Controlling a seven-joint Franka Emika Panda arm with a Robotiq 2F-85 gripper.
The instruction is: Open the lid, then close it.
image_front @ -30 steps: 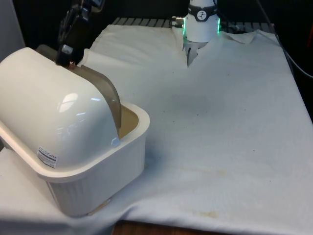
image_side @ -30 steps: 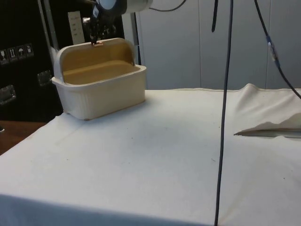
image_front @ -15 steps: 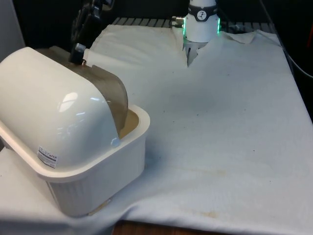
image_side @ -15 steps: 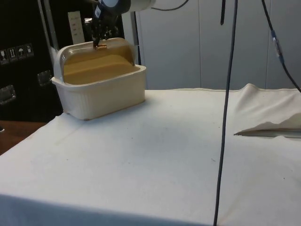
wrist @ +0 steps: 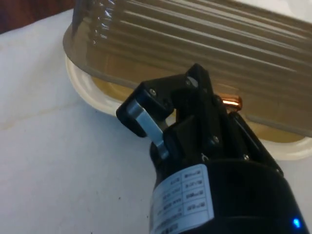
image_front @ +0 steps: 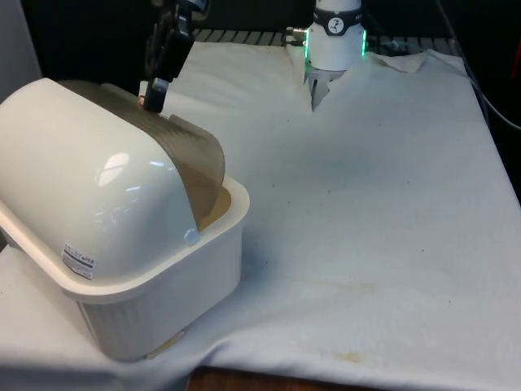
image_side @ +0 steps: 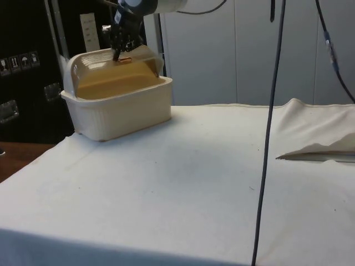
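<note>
On the bread box (image_front: 163, 277), the claw (image_front: 153, 91) is clamped on the half-shut lid's (image_front: 191, 159) handle (wrist: 230, 102); label (image_front: 79, 262) unreadable.

Right over the bread box (wrist: 92, 92) here, its cream rim curving beneath the lid (wrist: 195, 44). That lid is smoky, translucent and ribbed, with ridges running along its length, and its lower edge hangs above the rim with a strip of tan interior showing between them. The black gripper (wrist: 222, 109) reaches up to that edge, where a small copper-coloured handle (wrist: 231, 102) peeks out just beside it; whether the fingers pinch it is hard to tell from this angle. One finger (wrist: 151, 124) shows a pale grey pad facing out. Beyond the box, white cloth (wrist: 63, 161) covers the bench, faintly creased and speckled.
</note>
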